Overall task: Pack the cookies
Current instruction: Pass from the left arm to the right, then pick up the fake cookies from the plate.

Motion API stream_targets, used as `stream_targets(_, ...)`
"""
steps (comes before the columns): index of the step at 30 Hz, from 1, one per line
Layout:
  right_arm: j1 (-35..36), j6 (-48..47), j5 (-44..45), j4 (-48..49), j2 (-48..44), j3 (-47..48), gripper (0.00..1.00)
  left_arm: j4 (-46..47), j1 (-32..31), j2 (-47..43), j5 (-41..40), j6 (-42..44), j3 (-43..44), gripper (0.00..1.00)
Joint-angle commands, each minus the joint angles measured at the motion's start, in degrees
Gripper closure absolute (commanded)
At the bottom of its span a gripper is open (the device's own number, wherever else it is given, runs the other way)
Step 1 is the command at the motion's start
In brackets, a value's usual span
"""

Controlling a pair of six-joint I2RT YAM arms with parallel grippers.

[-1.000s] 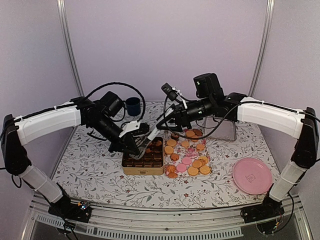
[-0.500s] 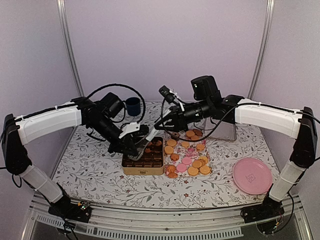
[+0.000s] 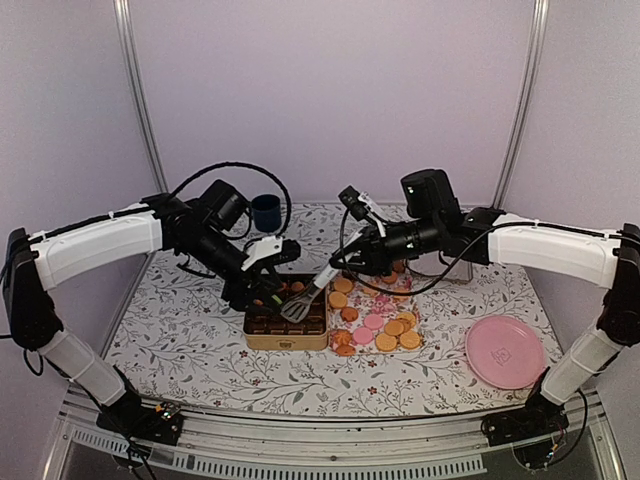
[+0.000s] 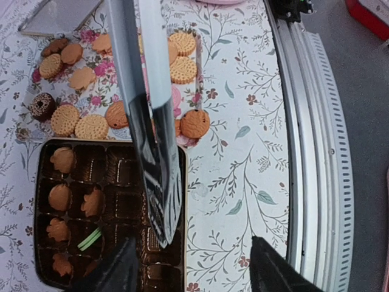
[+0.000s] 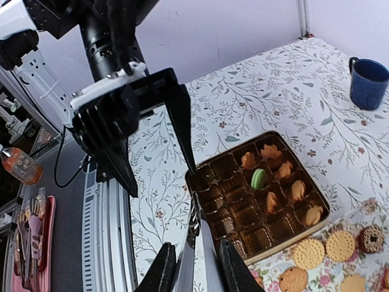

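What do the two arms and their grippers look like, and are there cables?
The left arm and the right arm have white tube-shaped links with black joints and wrists. The left gripper and the right gripper each have two flat black fingers. Loose black cables loop above the forearms.

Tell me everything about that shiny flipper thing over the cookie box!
The spatula is shiny silver metal: a long flat handle and a slotted blade. The right gripper pinches its handle; it slants down, blade over the edge of the gold cookie box. The left gripper is open, not gripping it.
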Motion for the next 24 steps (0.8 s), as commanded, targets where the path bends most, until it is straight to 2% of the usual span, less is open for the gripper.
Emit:
stream_targets(1,-2.62,0.8,7.1,-2.03,-7.63,-2.54,0.8,1.91,1.99,-1.88,1.12,-0.47,0.03,0.28)
stream_targets(5,-4.82,0.15,15.76,-5.24,-11.84,-4.68,0.79,1.53,5.38,-2.14,2.31,-1.33,0.92,0.2)
stream_targets(12,-5.55,-2.56,31.77,-5.9,-13.94,-7.03,0.76,2.03,8.43,-3.07,2.97,-2.38,0.38,0.17)
stream_targets(17,-5.56,-2.54,35.36,-3.79,-12.99,-8.02,0.75,4.05,11.98,-4.14,2.18,-4.85,-1.0,0.11)
stream_targets(24,-5.54,-2.57,38.36,0.22,-11.64,-9.84,0.75,5.52,18.72,-6.36,3.68,-5.03,-4.79,0.1)
